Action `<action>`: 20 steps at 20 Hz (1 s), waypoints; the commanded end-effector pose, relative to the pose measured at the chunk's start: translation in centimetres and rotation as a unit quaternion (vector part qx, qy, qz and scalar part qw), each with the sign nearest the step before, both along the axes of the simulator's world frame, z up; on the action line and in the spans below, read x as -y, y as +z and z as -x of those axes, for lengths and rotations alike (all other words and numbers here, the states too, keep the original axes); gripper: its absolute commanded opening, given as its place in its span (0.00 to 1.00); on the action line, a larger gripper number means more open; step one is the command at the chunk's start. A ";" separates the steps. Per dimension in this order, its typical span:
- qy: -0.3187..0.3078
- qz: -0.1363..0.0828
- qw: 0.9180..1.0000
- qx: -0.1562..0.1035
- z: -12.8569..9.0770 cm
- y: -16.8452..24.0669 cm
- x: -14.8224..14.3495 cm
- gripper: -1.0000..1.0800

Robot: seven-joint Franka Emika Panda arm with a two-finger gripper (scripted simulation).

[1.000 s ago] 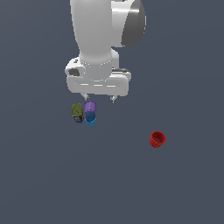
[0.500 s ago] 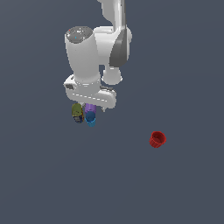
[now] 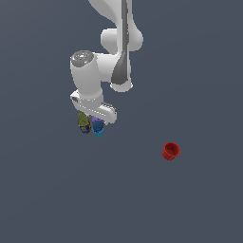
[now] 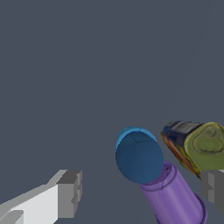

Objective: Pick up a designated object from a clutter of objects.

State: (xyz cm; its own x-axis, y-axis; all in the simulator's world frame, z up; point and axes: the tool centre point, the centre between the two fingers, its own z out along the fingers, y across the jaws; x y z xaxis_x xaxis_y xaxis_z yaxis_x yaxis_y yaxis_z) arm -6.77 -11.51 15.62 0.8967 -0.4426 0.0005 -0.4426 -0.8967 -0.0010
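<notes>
With its fingers spread wide and holding nothing, the gripper (image 4: 140, 192) should descend straight so they pass either side of the dark blue cup (image 4: 139, 159), which touches the purple cup (image 4: 173, 197), without pushing the can (image 4: 197, 146) near it.

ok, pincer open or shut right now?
Open. In the wrist view the two fingers sit far apart with bare floor between them; the dark blue cup lies in that gap, touching neither.

No text can be read anywhere; the olive-yellow can (image 4: 199, 146) carries a coloured label, but its print is too blurred to make out.
</notes>
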 end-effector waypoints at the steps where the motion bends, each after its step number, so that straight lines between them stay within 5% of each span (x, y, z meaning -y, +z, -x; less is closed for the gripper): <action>1: -0.014 0.000 1.000 0.000 0.7 -0.9 0.4 0.96; 20: -0.026 0.001 1.000 -0.001 1.4 -5.0 0.7 0.96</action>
